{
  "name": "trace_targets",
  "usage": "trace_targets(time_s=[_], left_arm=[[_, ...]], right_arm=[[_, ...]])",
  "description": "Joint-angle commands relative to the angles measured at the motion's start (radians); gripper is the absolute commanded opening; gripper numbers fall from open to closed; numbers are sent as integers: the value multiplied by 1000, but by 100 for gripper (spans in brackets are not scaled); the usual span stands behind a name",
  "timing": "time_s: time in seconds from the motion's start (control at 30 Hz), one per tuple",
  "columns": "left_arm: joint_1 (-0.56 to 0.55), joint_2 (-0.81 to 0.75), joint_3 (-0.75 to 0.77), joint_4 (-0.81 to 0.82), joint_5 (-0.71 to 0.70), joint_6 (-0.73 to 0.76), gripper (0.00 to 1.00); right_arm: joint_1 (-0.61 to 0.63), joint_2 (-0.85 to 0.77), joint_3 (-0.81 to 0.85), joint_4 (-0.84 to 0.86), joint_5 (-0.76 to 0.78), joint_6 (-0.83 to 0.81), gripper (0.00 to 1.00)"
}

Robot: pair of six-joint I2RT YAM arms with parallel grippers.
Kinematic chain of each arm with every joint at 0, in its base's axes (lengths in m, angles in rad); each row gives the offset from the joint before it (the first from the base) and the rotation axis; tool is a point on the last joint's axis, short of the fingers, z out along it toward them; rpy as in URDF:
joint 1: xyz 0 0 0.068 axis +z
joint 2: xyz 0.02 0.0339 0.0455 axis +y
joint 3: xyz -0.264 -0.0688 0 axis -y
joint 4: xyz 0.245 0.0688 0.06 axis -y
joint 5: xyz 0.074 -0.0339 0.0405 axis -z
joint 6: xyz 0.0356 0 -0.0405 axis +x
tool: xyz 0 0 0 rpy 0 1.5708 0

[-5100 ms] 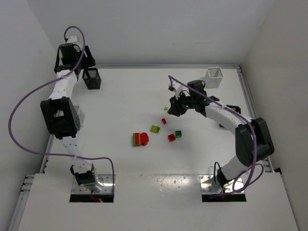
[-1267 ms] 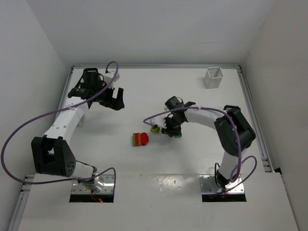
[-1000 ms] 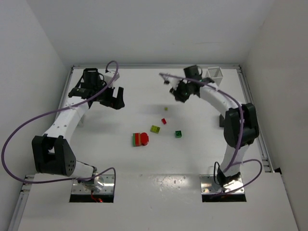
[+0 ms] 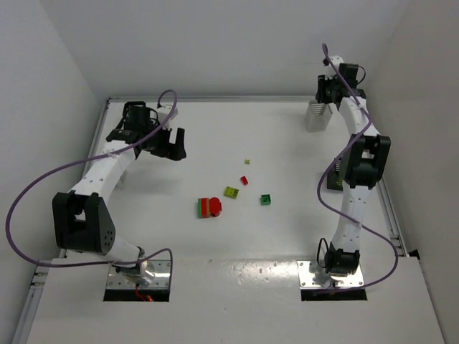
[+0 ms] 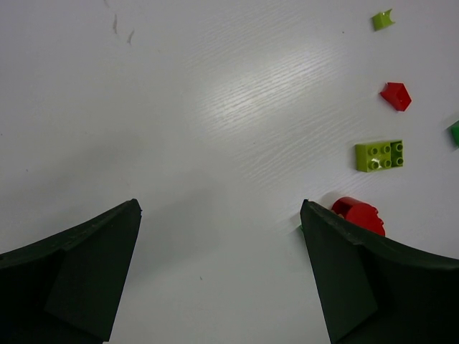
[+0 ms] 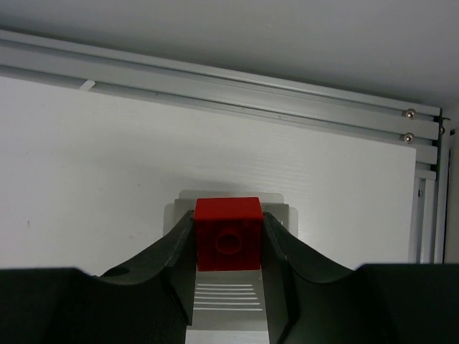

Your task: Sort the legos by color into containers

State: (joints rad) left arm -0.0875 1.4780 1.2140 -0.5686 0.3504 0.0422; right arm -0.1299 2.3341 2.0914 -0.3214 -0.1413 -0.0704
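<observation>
My right gripper [image 6: 228,223] is shut on a red lego brick [image 6: 228,233] and hangs over the white slatted container [image 6: 231,307] at the table's back right corner [image 4: 318,117]. In the top view that gripper [image 4: 330,89] is just behind the basket. Loose legos lie mid-table: a red-and-green stack [image 4: 209,208], a yellow-green brick [image 4: 231,192], a small red piece [image 4: 244,180], a green brick [image 4: 266,200] and a tiny yellow-green piece [image 4: 247,162]. My left gripper [image 4: 170,145] is open and empty above bare table at the back left. Its wrist view shows the yellow-green brick [image 5: 379,155] and the red stack top [image 5: 358,215].
An aluminium rail [image 6: 215,82] runs along the table's back edge, close behind the white container. A dark object [image 4: 332,180] sits by the right edge, partly hidden by the right arm. White walls close in the table on three sides.
The right arm has swung from the middle back of the table to the back right corner, carrying the red brick over the white container. The left arm has moved in from the back left corner.
</observation>
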Motion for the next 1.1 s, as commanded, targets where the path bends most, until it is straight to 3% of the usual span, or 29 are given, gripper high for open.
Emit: trace_targets(time_s=[0.0, 0.2, 0.33, 0.5, 0.67, 0.73, 0.83, 0.93, 1.07], left_arm=[[12, 10, 33, 24, 1, -10, 100], [12, 19, 51, 24, 1, -10, 100], [12, 19, 51, 24, -8, -10, 100], [12, -33, 41, 24, -19, 11, 100], [12, -94, 4, -10, 11, 121, 100], [-32, -105, 4, -56, 59, 162, 100], [-187, -105, 13, -56, 29, 206, 100], [-406, 8, 108, -44, -4, 206, 100], [-559, 114, 177, 16, -25, 197, 98]], right_arm=[[-10, -4, 32, 41, -21, 23, 26], [-19, -13, 10, 21, -21, 32, 49], [-19, -58, -14, 12, -41, 23, 56], [-19, -165, -97, -64, -191, -34, 56], [47, -491, -433, -68, -342, -213, 56], [61, -559, -531, -68, -342, -213, 56], [47, -657, -622, -82, -328, -140, 56], [16, -729, -703, -134, -264, -24, 56], [-8, -772, -767, -203, -198, 27, 56]])
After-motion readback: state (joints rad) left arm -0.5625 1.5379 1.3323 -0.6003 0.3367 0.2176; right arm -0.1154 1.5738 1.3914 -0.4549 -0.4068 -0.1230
